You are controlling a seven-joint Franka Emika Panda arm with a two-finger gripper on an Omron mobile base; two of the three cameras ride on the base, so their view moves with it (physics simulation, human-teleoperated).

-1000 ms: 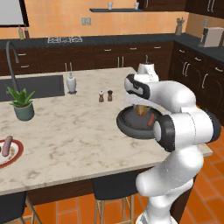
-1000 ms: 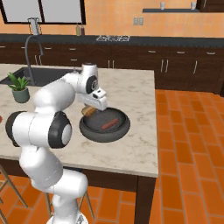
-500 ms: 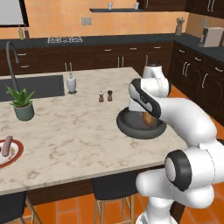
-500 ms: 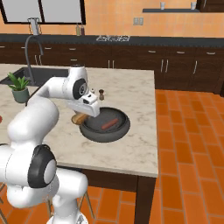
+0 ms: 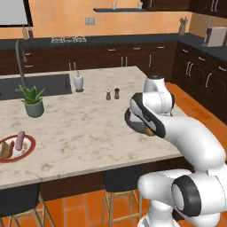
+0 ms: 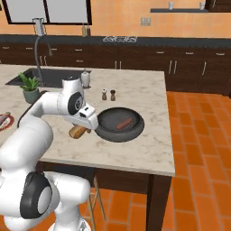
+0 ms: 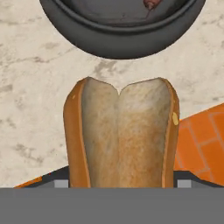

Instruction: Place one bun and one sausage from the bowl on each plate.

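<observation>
Your gripper is clamped on a split bun, carried clear of the marble counter just left of the dark bowl. The bowl sits close to the counter's near edge and still contains one sausage. Open counter runs left toward the red-rimmed plate at the near left corner, which already carries a bun and a sausage. Salt and pepper shakers stand just beyond the bowl. In the left base view your arm hides most of the bowl. The fingertips are visible on either side of the bun.
</observation>
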